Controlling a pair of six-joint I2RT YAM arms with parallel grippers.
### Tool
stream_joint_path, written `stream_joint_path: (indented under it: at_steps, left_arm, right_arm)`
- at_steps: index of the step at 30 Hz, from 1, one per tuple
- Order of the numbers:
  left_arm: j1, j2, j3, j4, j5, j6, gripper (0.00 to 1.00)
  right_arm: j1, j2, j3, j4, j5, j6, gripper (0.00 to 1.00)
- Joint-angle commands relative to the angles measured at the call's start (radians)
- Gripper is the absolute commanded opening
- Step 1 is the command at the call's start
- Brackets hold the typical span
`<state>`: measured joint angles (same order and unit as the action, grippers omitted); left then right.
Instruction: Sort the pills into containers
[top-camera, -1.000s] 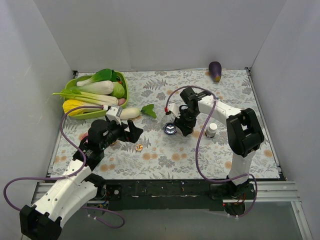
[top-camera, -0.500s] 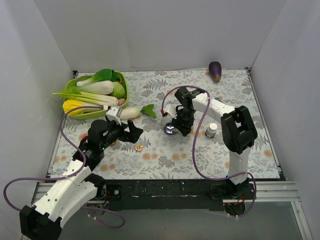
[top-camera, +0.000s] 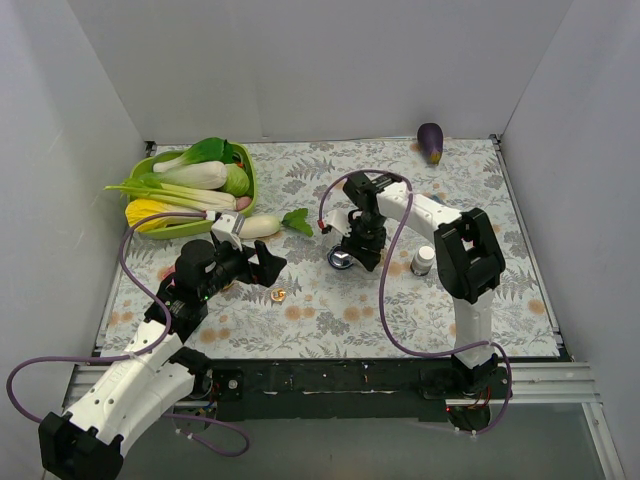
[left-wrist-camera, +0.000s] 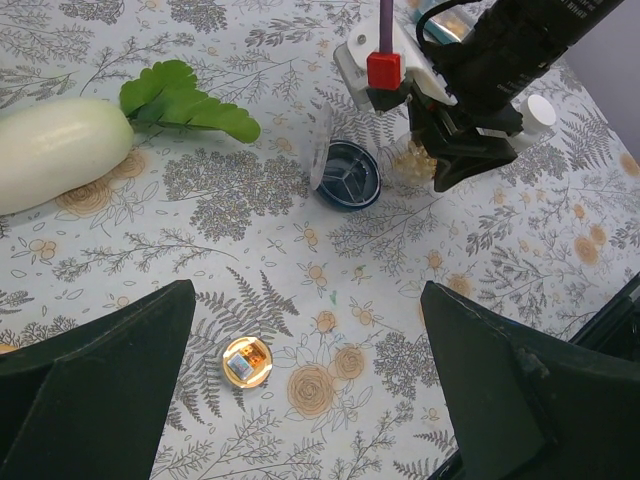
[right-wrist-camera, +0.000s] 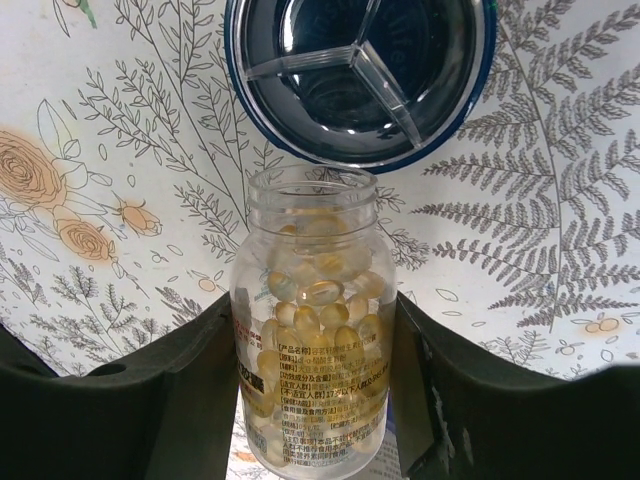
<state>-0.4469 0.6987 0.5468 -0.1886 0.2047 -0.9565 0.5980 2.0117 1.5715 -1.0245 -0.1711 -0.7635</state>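
Clear plastic bottle (right-wrist-camera: 315, 340) of yellow capsules sits pinched in the right gripper (right-wrist-camera: 315, 372), long axis pointing mouth-first at the round dark-blue three-part dish (right-wrist-camera: 468, 108) just beyond its lip, seemingly not yet pouring. Left gripper (left-wrist-camera: 310, 390), spread wide, hovers well aside.

White cloth (left-wrist-camera: 560, 200) with grey ferns and orange flowers, dark blue dish (right-wrist-camera: 360, 70), clear bottle (right-wrist-camera: 315, 410), yellow pills (right-wrist-camera: 320, 295), white radish (left-wrist-camera: 60, 150), purple eggplant (top-camera: 431, 141)

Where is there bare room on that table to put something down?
Bare cloth: the far edge between vegetable basket and eggplant, and the near edge right of the small orange dish. Crowded: the middle, where the right gripper holds a pill bottle by the blue divided dish.
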Motion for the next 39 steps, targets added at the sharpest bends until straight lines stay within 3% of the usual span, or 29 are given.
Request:
stream_joint_path:
  at_steps: [1, 39]
  left_arm:
    - [0.004, -0.015, 0.022, -0.003, 0.013, 0.019, 0.98]
    - [0.004, -0.018, 0.025, -0.003, 0.029, 0.024, 0.98]
  right_arm:
    - [0.008, 0.012, 0.059, -0.058, 0.019, -0.008, 0.01]
    - [0.055, 0.104, 0.194, -0.177, 0.101, 0.001, 0.01]
